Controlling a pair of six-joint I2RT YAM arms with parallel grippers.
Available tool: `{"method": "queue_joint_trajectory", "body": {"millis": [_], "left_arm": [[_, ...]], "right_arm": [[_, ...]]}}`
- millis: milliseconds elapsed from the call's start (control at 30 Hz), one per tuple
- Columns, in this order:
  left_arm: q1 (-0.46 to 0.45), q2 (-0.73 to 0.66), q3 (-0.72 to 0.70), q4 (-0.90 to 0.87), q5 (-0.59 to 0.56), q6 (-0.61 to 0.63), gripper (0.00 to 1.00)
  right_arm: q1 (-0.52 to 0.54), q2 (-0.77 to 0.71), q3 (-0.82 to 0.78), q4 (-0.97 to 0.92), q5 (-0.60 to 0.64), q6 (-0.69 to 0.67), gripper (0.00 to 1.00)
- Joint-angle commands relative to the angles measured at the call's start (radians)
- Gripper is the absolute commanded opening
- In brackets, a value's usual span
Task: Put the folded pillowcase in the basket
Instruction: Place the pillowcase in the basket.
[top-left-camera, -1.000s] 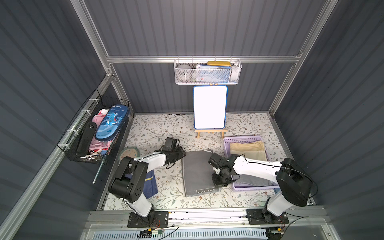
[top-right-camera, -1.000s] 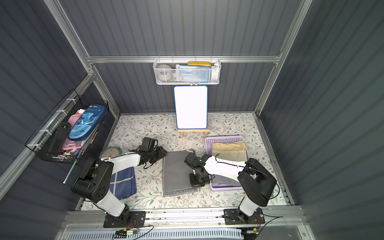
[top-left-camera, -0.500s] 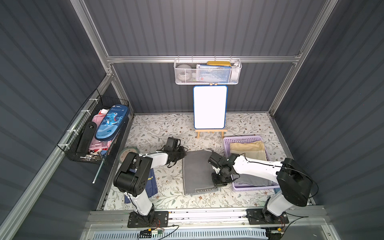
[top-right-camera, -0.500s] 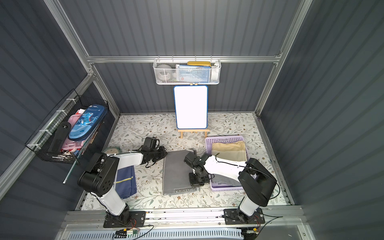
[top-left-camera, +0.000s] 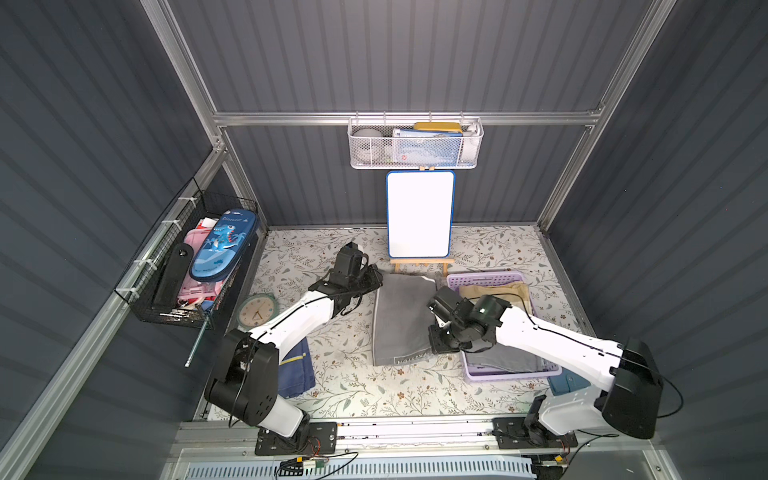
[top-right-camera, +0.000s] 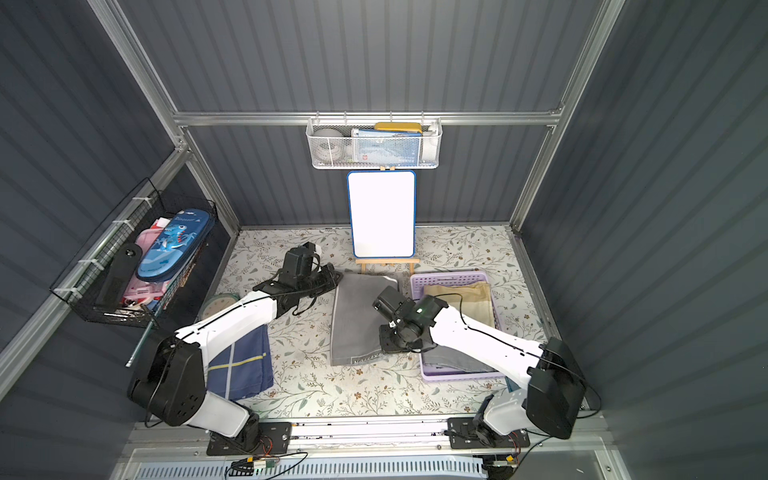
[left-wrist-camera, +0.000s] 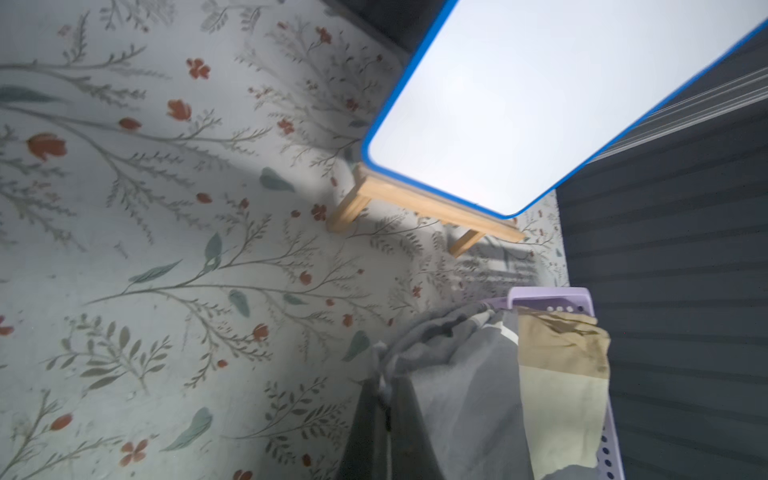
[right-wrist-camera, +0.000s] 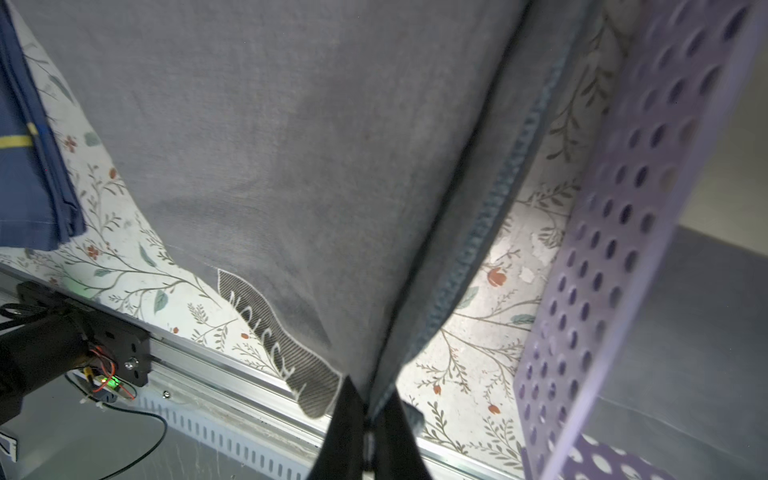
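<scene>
Left claw (top-left-camera: 376, 281) was closed tight on the far corner of the folded grey pillowcase (top-left-camera: 399, 320). In the left wrist view the cloth was bunched into a small peak right at the claw's tip (left-wrist-camera: 384, 397). Right claw (top-left-camera: 434, 351) was also clamped shut, on the pillowcase's near corner. The right wrist view showed its black fingers (right-wrist-camera: 345, 440) nipping the hem, with the cloth (right-wrist-camera: 291, 145) sloping up to them and the floral mat (right-wrist-camera: 478, 332) bare beneath that corner. The rest of the pillowcase hung above the mat, stretched between the two claws, in both top views (top-right-camera: 357, 320). It was outside the basket (top-left-camera: 482, 277), its long edge just beside the basket's wall. The lilac basket stood just beyond the right claw, on the side away from the left claw, and its holed wall was close in the right wrist view (right-wrist-camera: 623, 249). Inside it a tan cloth (top-left-camera: 498, 291) lay at the far end and a grey cloth (top-left-camera: 507, 357) at the near end, under the right arm. A whiteboard (top-left-camera: 419, 214) on a small wooden easel (top-left-camera: 422, 262) stood just past the left claw. A navy cloth (top-right-camera: 237, 365) lay well back from the left claw, beside that arm's base.
</scene>
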Motion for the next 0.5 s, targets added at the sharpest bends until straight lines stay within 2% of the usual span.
{"method": "queue_joint_trajectory", "body": {"millis": [0,167,333,467], "left_arm": [[-0.017,-0.009,0.073,-0.067,-0.019,0.003,0.0],[-0.074,0.073,0.219,-0.05,-0.002,0.007,0.0],[-0.181,0.232,0.415,-0.036,0.004,0.02,0.0],[-0.251,0.351,0.504,0.004,0.031,0.013,0.0]], "right_arm": [[-0.045,-0.051,0.067,-0.131,0.11,-0.028,0.0],[-0.23,-0.169,0.096,-0.22,0.17,-0.081,0.0],[-0.446,-0.297,0.075,-0.282,0.177,-0.148,0.0],[-0.524,-0.34,0.064,-0.326,0.187,-0.142,0.0]]}}
